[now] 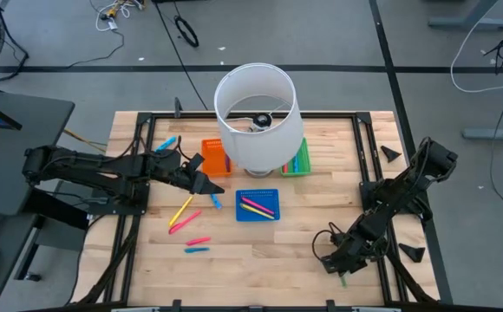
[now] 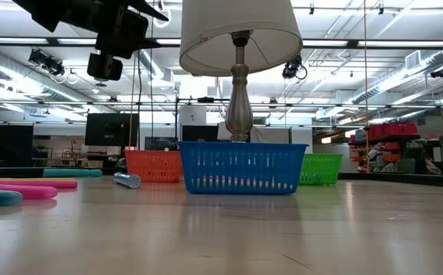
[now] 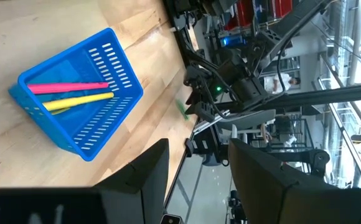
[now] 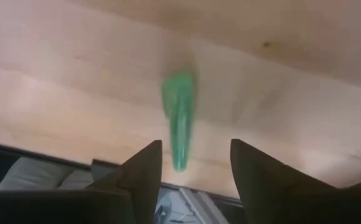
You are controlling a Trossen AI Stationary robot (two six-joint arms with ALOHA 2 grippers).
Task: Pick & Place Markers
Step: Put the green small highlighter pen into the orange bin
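markers (image 1: 197,245) lie scattered on wooden table (image 1: 260,260).

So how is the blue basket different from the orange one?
The blue basket sits out in front of the lamp, while the orange basket is tucked beside the lamp's base, farther back. The blue basket holds a pink marker and a yellow marker; what the orange basket holds cannot be seen clearly. The left gripper is between them, nearer the orange basket. Both are slotted plastic baskets on the wooden table.
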